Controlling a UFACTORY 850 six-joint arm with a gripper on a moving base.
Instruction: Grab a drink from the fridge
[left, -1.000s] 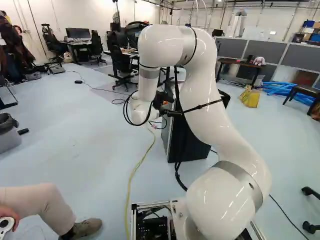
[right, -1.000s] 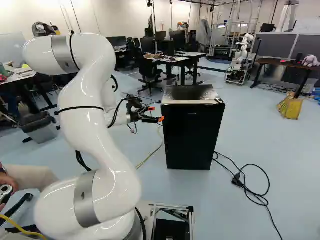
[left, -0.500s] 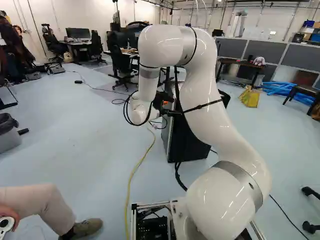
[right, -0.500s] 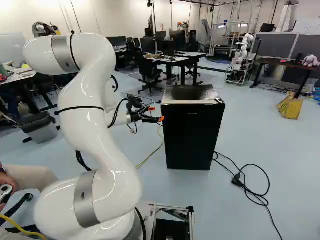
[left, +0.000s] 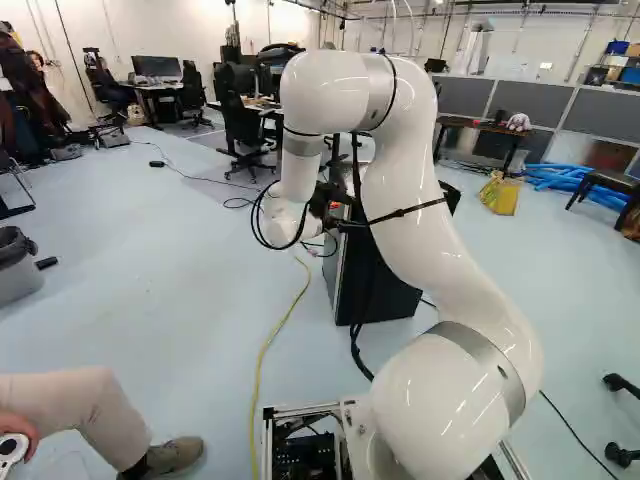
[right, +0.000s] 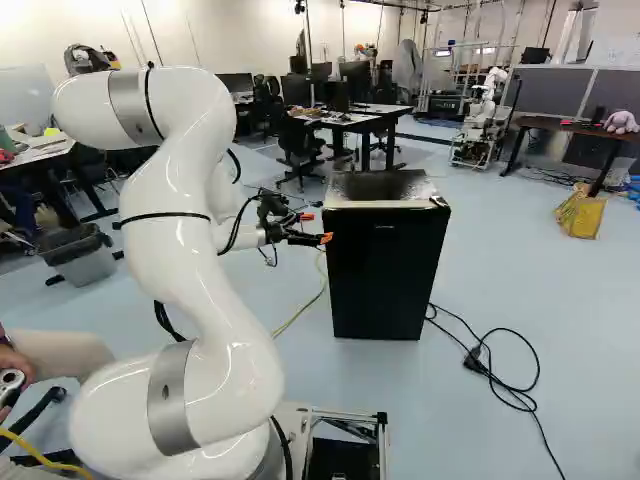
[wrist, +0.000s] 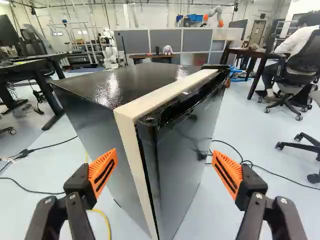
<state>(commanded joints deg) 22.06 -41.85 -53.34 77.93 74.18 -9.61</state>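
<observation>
The claw (right: 315, 228) stands with its fingers wide apart, the black fridge (right: 385, 280) just ahead, its near corner showing between the orange pads (wrist: 103, 171)

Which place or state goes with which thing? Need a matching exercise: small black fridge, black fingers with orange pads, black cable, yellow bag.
1. small black fridge
2. black fingers with orange pads
3. black cable with plug
4. yellow bag

A. near a dark table
B. looped on the pale floor
C. directly ahead of the fingers
D. spread open

Pairs: 1-C, 2-D, 3-B, 4-A
</observation>
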